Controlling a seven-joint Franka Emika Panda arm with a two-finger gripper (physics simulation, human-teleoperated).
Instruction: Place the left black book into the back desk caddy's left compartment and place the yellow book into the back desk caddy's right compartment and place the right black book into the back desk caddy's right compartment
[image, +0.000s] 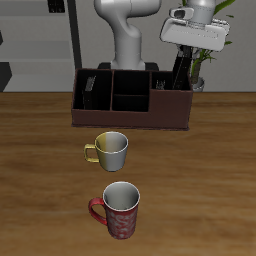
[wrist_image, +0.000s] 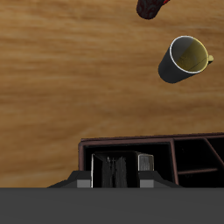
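The dark brown desk caddy (image: 130, 118) stands at the table's back. My gripper (image: 184, 58) hangs over one end of it, shut on a black book (image: 180, 72). The book stands upright and slightly tilted, with its lower end in the end compartment. In the wrist view the gripper (wrist_image: 116, 181) is right above that compartment of the caddy (wrist_image: 175, 142), and the book (wrist_image: 112, 169) shows between the fingers. Another dark book (image: 92, 88) leans in the compartment at the caddy's other end. I cannot make out a yellow book.
A pale mug with a yellow handle (image: 110, 148) stands in front of the caddy, and a red mug (image: 120, 208) stands nearer the table's front edge. Both mugs show in the wrist view, the pale one (wrist_image: 185, 57) and the red one (wrist_image: 150, 7). A green plant (image: 205, 60) stands behind the caddy.
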